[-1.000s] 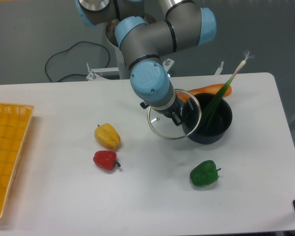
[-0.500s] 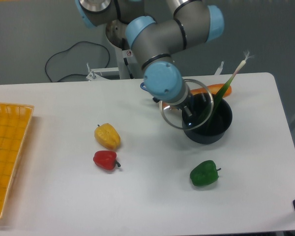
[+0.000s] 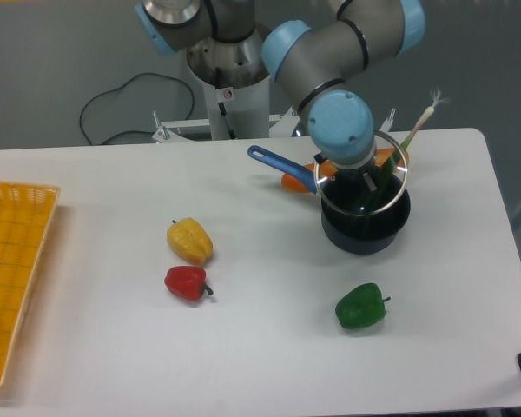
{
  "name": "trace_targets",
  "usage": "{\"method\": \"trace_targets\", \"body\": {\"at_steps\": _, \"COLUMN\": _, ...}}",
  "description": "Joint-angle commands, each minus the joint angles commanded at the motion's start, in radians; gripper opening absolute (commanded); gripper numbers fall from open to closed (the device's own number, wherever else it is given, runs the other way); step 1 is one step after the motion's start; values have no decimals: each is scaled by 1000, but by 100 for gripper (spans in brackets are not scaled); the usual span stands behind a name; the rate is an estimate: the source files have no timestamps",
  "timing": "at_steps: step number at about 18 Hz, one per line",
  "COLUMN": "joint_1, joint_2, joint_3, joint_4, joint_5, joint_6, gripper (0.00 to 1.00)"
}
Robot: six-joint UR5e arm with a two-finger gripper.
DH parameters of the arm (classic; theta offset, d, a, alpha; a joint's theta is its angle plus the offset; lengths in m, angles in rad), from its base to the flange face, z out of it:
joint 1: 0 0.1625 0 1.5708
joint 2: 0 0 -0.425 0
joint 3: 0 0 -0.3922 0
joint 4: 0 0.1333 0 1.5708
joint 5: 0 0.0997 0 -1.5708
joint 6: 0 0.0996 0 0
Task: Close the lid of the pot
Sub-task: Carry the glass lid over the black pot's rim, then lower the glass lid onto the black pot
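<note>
Since the earlier frames the arm has swung to the right, carrying the pot lid [image 3: 363, 178] from a spot left of the pot [image 3: 366, 224] to a place directly over it. The blue handle [image 3: 282, 166], hidden behind the arm before, now shows, pointing up and to the left from the pot's rim. The lid hangs above the pot's opening, slightly tilted, and its silver rim lines up roughly with the pot's edge; whether it touches the pot cannot be told. The gripper [image 3: 365, 181] sits over the lid's centre, gripping it there, though its fingers are mostly hidden under the blue wrist joint.

A green onion [image 3: 410, 135] leans out of the pot toward the upper right, its stalk passing under the glass. A carrot [image 3: 297, 182] lies behind the pot, partly covered by the arm. The yellow pepper [image 3: 190, 241], red pepper [image 3: 187, 282] and green pepper [image 3: 361, 306] lie on the white table [image 3: 113, 347] where they were, and the yellow basket [image 3: 13, 261] rests at the left edge, unmoved.
</note>
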Motion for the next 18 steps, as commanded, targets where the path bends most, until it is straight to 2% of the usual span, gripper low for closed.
{"method": "trace_targets", "body": {"at_steps": 9, "joint_1": -1, "joint_2": -64, "joint_3": -40, "joint_4": 101, "joint_5": 32, "joint_6": 14, "gripper": 47}}
{"method": "trace_targets", "body": {"at_steps": 18, "joint_1": -9, "joint_2": -69, "joint_3": -52, "joint_4": 106, "joint_5": 35, "joint_6": 13, "gripper": 47}}
